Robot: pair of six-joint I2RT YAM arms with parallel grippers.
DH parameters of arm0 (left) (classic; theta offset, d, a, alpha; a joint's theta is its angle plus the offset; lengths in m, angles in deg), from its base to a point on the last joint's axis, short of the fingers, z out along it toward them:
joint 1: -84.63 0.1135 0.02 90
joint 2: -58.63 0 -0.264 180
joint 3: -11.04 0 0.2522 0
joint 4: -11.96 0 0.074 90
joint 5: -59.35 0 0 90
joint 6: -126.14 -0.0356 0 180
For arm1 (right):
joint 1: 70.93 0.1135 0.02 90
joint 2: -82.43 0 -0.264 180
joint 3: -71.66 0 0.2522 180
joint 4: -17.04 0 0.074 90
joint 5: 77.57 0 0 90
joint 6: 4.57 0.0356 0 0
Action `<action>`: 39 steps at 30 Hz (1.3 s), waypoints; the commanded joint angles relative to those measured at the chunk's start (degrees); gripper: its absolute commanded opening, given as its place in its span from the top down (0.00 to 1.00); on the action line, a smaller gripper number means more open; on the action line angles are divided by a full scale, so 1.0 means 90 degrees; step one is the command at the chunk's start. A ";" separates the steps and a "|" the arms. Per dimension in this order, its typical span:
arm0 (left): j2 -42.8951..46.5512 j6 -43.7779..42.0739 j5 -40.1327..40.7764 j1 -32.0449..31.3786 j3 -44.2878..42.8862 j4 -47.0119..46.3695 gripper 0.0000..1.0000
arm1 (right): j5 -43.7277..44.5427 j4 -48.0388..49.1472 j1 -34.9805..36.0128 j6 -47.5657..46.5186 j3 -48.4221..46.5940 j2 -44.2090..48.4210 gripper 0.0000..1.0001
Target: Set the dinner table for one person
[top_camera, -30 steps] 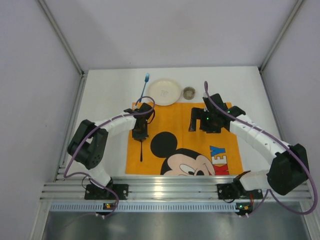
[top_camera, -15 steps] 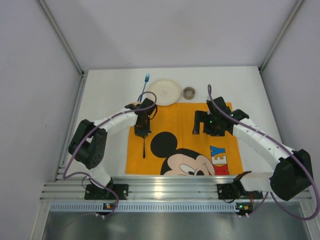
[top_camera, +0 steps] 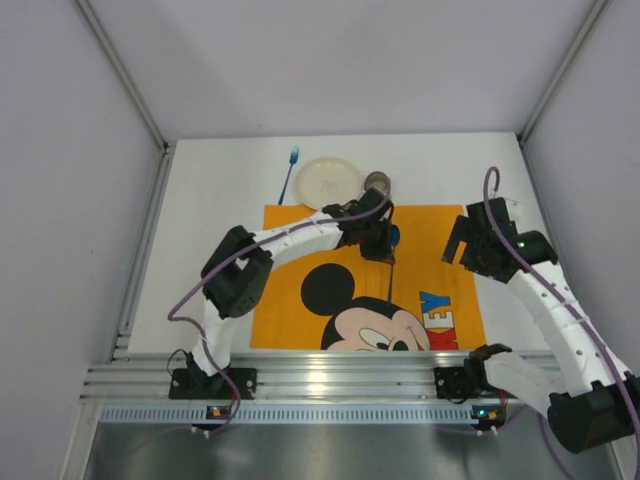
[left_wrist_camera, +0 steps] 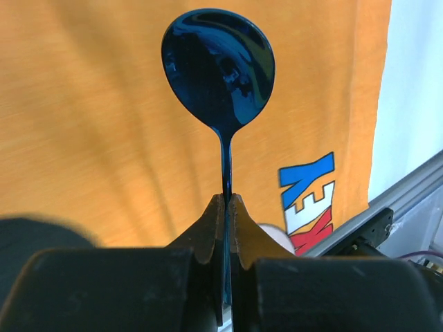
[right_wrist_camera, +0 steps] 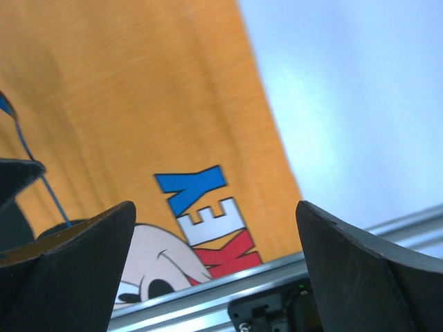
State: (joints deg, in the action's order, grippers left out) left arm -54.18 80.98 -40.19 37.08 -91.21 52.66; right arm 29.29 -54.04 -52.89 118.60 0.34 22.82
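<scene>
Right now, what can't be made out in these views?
Top view: what the small round cup holds; too small.
Top view: head of the blue utensil; too small.
Left wrist: spoon handle's end; hidden inside the left gripper.

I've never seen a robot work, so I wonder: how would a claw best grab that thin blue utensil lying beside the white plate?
Probably mid-handle, straight down from above. The blue utensil lies flat on the dinner table, just left of the plate, so its sides sit low; close across the slim handle, clear of the plate rim.
</scene>
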 commanded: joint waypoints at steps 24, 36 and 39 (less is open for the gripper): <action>-0.1880 0.1366 -0.1665 -0.0830 -0.2101 -0.1666 0.02 | 0.0851 -0.1014 -0.0979 0.0055 -0.0157 0.0902 0.00; -0.0443 -0.1036 0.0669 0.1850 -0.2024 0.1136 0.09 | -0.0105 -0.0204 -0.0979 0.0123 -0.0108 0.0501 0.00; -0.0570 -0.1378 0.0679 0.2762 -0.2014 0.1284 0.21 | -0.0243 -0.0057 -0.0970 0.0123 -0.0205 0.0394 0.00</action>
State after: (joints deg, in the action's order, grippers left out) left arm -60.10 74.79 -39.38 54.76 -108.87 57.14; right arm 29.66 -58.77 -61.00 119.12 0.08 26.99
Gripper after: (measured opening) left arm 0.807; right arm 0.996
